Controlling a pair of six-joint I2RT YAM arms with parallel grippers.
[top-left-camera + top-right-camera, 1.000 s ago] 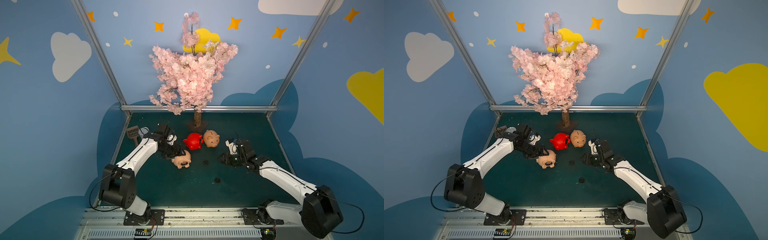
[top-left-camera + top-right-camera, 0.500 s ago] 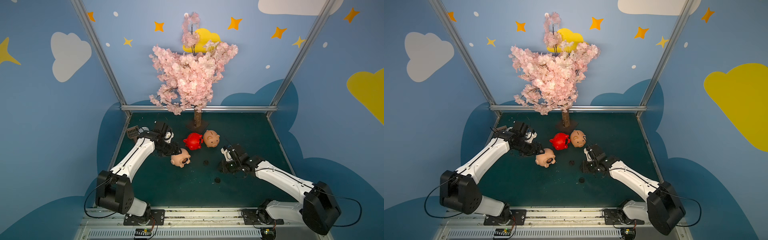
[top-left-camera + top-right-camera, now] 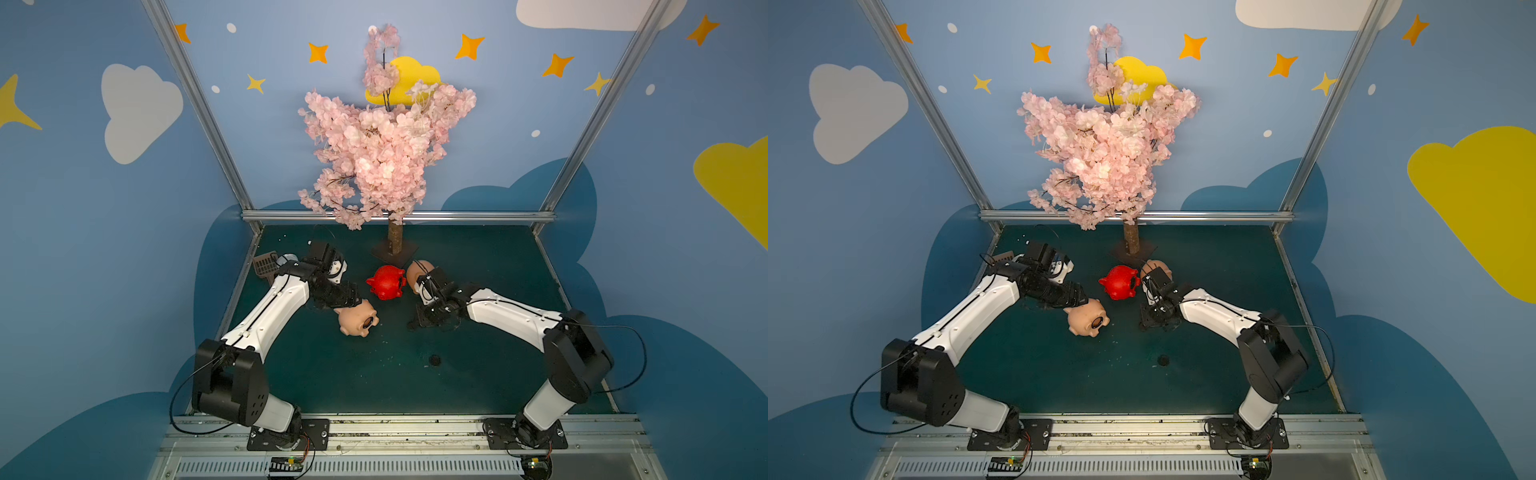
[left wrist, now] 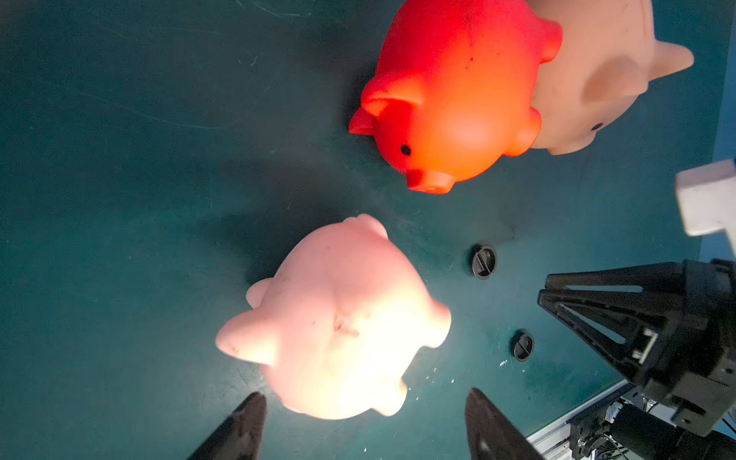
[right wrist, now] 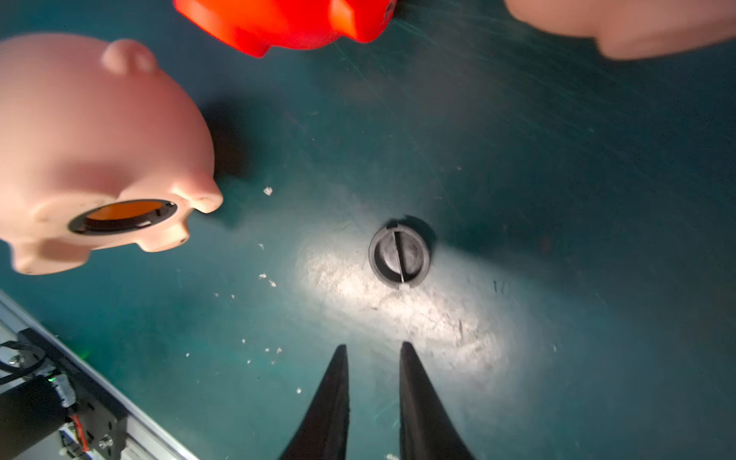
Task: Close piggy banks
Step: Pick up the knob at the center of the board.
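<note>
- One dark green worktop carries everything.
- One pink blossom tree stands at the middle of the far edge.
- Two white-and-black arms reach in from the near edge, the left arm and the right arm.
- Three piggy banks sit around the worktop's middle, all round, smooth plastic:
  - The near peach pig lies on its side, left of centre. Its round belly hole is open and dark-rimmed.
  - The red pig lies just in front of the tree's base.
  - The far peach pig touches the red one and is partly hidden behind the right wrist.
- Two grippers:
  - The left gripper has its jaws spread wide to either side of the near peach pig's rear and grasps nothing.
  - The right gripper has its jaws only narrowly apart, with nothing between them.
- One small brown slatted box sits in the far left corner.
- Two black round plugs lie loose on the worktop, right of centre. One is just ahead of the right gripper's tips, and the other is closer to the near edge.
</note>
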